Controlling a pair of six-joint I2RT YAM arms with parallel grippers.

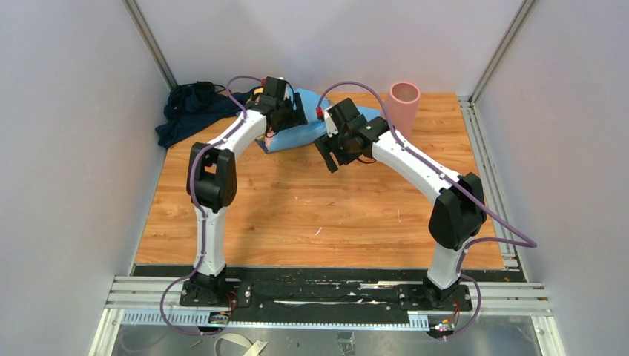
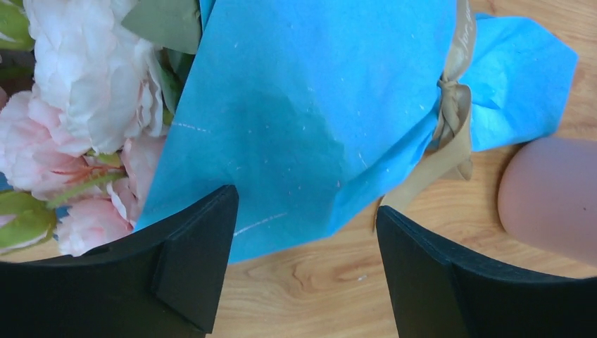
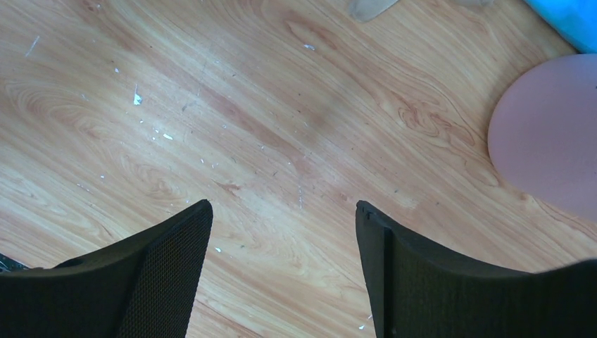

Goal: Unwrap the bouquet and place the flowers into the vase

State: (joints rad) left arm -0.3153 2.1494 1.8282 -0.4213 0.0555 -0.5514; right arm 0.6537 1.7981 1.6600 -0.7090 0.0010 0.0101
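The bouquet [image 2: 310,105] lies on the table at the back, its blue paper wrap [image 1: 305,127] tied with a tan raffia ribbon [image 2: 450,113]. Pale pink flowers [image 2: 84,105] spill from its left end in the left wrist view. My left gripper [image 2: 306,211] hovers just over the wrap's near edge, open, nothing between the fingers. The pink vase [image 1: 404,104] stands upright to the right of the bouquet, and its side shows as well in the right wrist view [image 3: 549,134]. My right gripper [image 3: 281,211] is open above bare wood, left of the vase.
A dark navy cloth heap [image 1: 194,110] lies at the back left corner. White walls close in on three sides, with metal rails [image 1: 489,163] along the table's right edge. Small white specks [image 3: 137,98] dot the wooden table [image 1: 311,215].
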